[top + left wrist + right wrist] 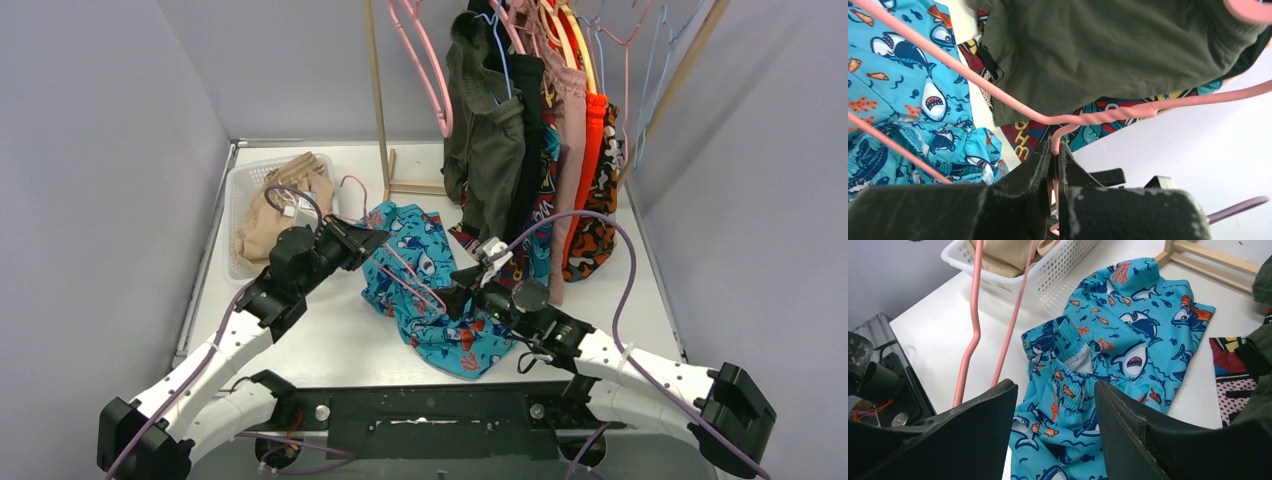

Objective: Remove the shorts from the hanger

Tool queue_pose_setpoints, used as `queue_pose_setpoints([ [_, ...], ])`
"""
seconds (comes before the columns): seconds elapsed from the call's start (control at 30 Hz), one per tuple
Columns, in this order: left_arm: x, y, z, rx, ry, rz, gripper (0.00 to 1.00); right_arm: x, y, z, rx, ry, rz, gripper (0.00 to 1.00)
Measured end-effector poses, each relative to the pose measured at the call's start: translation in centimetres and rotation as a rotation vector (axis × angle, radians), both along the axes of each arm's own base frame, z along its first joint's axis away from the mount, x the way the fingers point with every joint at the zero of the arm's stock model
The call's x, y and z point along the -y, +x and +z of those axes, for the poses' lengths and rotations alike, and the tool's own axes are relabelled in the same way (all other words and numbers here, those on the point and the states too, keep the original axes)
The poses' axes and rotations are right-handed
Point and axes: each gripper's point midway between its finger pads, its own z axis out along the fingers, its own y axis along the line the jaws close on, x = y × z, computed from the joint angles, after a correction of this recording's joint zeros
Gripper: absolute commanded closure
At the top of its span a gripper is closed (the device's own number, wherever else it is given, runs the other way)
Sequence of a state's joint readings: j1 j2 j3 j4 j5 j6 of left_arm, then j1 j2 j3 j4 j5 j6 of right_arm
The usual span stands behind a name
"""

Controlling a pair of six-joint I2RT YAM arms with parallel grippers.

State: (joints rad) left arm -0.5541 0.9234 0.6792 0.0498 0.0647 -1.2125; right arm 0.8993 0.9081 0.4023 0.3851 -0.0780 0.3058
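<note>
The teal shark-print shorts (432,300) (1128,335) (903,95) lie crumpled on the white table in the middle. My left gripper (372,240) (1055,150) is shut on the shoulder of a pink wire hanger (410,275) (1013,104) (972,325). The hanger's bars reach out over the left part of the shorts. My right gripper (462,290) (1055,387) is open, poised well above the shorts, with fabric showing between the fingers but not pinched. I cannot tell whether any fabric still hangs on the hanger.
A white basket (238,190) at the back left holds tan shorts (285,200). On the wooden rack (378,100) behind hang olive shorts (490,140), black, comic-print, pink and orange ones, plus an empty pink hanger (432,70). Grey walls close in both sides.
</note>
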Motion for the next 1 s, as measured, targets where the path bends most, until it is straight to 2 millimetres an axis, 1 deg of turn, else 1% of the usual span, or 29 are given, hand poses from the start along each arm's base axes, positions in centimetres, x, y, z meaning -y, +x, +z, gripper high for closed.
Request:
queue_pose_setpoints([
  [0.1, -0.9, 0.7, -0.1, -0.024, -0.02, 0.035, 1.0, -0.2, -0.2, -0.4, 0.005, -0.019, 0.017, 0.34],
  [0.23, -1.8, 1.3, -0.3, -0.045, -0.033, 0.071, 1.0, 0.3, 0.0, 0.1, 0.022, -0.017, -0.007, 0.31],
  [0.3, -2.0, 1.4, -0.4, -0.052, -0.033, 0.079, 1.0, 1.0, 0.2, 1.1, 0.041, 0.002, -0.044, 0.3],
  [0.47, -2.1, 1.4, -0.7, -0.063, -0.028, 0.08, 1.0, 2.9, 0.4, 4.8, 0.112, 0.106, -0.126, 0.31],
  [0.53, -2.2, 1.3, -0.8, -0.068, -0.024, 0.081, 1.0, 3.2, 0.2, 5.6, 0.126, 0.131, -0.133, 0.33],
  [0.63, -2.4, 1.3, -0.9, -0.075, -0.023, 0.088, 1.0, 2.7, -0.3, 5.8, 0.13, 0.138, -0.087, 0.34],
  [0.73, -2.6, 1.4, -0.9, -0.078, -0.026, 0.094, 1.0, 1.1, -0.8, 5.0, 0.095, 0.097, -0.009, 0.35],
  [0.77, -2.6, 1.5, -0.9, -0.079, -0.027, 0.095, 1.0, 0.5, -0.9, 4.9, 0.082, 0.083, 0.017, 0.36],
  [0.87, -2.6, 1.5, -0.8, -0.083, -0.035, 0.097, 1.0, -1.4, -0.8, 3.9, 0.03, 0.021, 0.067, 0.5],
  [0.93, -2.5, 1.4, -0.7, -0.093, -0.049, 0.094, 1.0, -1.9, -0.6, 3.0, 0.009, -0.01, 0.07, 0.59],
  [1.0, -2.5, 1.4, -0.7, -0.099, -0.057, 0.092, 1.0, -1.9, -0.4, 2.3, -0.003, -0.03, 0.058, 0.63],
])
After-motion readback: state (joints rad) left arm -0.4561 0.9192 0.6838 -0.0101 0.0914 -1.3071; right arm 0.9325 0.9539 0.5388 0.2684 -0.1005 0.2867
